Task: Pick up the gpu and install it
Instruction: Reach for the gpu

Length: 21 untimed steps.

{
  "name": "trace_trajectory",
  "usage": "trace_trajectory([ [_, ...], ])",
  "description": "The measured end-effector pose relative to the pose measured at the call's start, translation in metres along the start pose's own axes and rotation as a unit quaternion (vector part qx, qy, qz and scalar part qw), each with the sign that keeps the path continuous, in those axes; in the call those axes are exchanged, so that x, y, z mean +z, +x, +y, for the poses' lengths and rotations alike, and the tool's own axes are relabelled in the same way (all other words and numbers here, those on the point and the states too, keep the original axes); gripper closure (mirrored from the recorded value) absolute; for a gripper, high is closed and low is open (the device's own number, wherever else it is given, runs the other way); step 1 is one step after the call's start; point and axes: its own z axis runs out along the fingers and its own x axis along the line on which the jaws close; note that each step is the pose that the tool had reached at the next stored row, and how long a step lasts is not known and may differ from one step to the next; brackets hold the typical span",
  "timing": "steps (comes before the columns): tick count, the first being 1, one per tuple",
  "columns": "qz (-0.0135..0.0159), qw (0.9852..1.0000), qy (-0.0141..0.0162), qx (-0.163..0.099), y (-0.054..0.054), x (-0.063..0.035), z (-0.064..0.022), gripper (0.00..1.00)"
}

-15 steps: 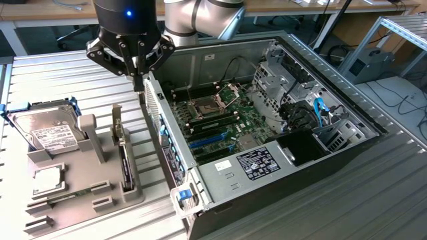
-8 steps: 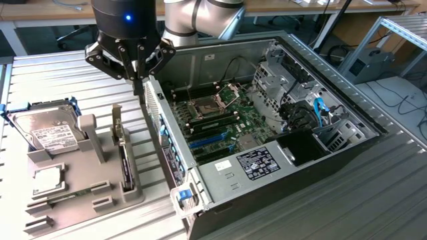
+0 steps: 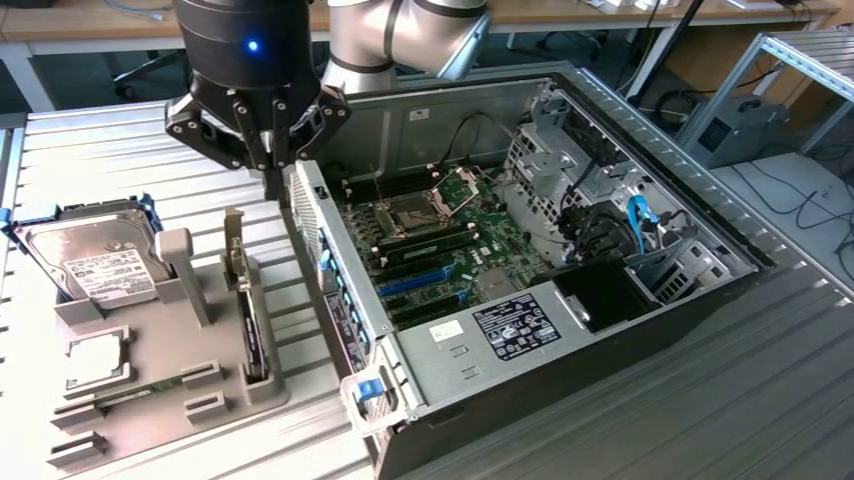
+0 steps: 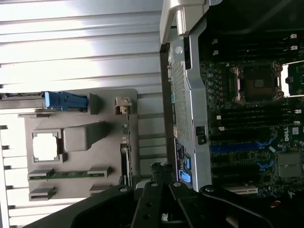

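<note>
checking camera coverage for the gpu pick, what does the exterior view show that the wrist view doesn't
Exterior view: the power supply, blue cables, the labelled face of the hard drive, and the arm above the tool.
Wrist view: a straight-down look at the tray, with the gpu edge-on.
Both: the shut tool near the rear wall of the case, the gpu standing in the tray, untouched, and the motherboard with its open CPU socket.

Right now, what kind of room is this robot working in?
Probably a robotics lab or workshop: a robot arm stands by an open computer case, a hard drive sits in a grey parts holder, and desks line the back.
</note>
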Motion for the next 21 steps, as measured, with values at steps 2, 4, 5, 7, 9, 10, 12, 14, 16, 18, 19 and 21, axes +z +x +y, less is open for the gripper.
trace_trajectory([
  [2, 0.0, 1.0, 0.0, 0.0, 0.001, 0.0, -0.0026, 0.89],
  [4, 0.0, 1.0, 0.0, 0.0, 0.001, 0.0001, -0.0048, 0.89],
  [5, 0.0, 1.0, 0.0, 0.0, 0.001, 0.0001, -0.0064, 0.89],
  [7, 0.0, 1.0, 0.0, 0.0, 0.002, 0.0001, -0.0101, 0.89],
  [9, 0.0, 1.0, 0.0, 0.0, 0.002, 0.0001, -0.0131, 0.89],
  [10, 0.0, 1.0, 0.0, 0.0, 0.002, 0.0001, -0.0144, 0.89],
  [12, 0.0, 1.0, 0.0, 0.0, 0.002, 0.0001, -0.017, 0.89],
  [14, 0.0, 1.0, 0.0001, 0.0, 0.002, 0.0001, -0.0198, 0.89],
  [16, 0.0, 1.0, 0.0001, 0.0, 0.002, 0.0001, -0.0228, 0.89],
  [18, 0.0, 1.0, 0.0001, 0.0, 0.002, 0.0001, -0.0256, 0.89],
  [19, 0.0, 1.0, 0.0001, 0.0, 0.002, 0.0001, -0.0272, 0.89],
  [21, 0.0, 1.0, 0.0001, 0.0, 0.003, 0.0001, -0.0301, 0.89],
])
